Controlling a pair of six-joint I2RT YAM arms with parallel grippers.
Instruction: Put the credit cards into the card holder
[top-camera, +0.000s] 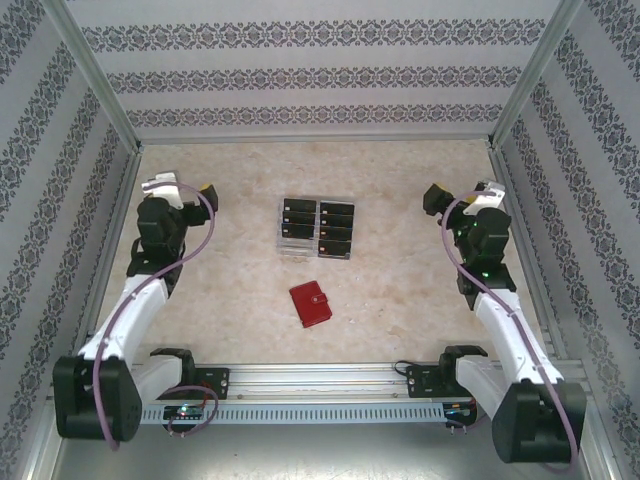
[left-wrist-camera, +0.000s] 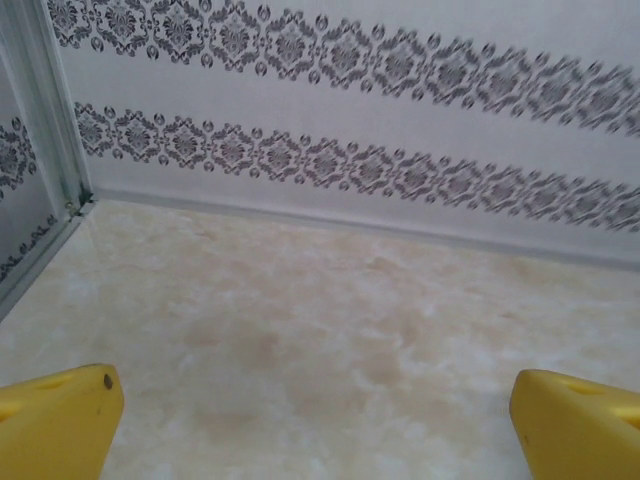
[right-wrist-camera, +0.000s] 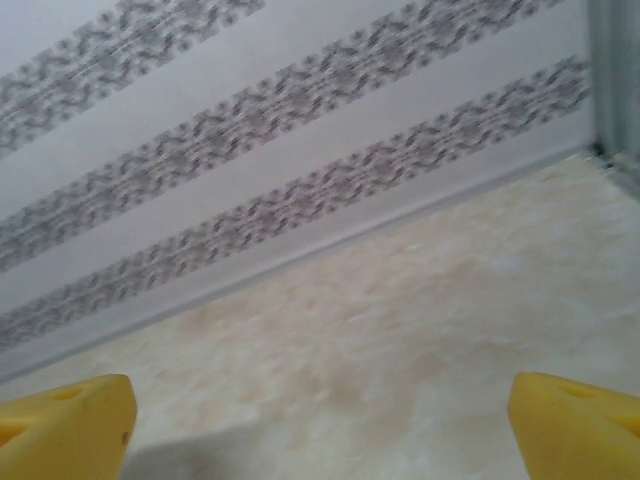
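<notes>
Top external | our left pincer (top-camera: 203, 193) and right pincer (top-camera: 434, 198) gape empty | we should open card holder (top-camera: 311, 304) before lifting credit cards (top-camera: 316, 228)

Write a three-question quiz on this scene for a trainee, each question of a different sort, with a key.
1. True or false: the red wallet lies apart from the clear tray, not touching it.
2. Where are the black cards? A: in the clear tray. B: inside the red wallet. C: stacked on top of the red wallet.
3. Fill in: the left gripper and the right gripper each have jaws standing ____, with nothing between them.

Key: 1 true; 2 A; 3 open.
</notes>
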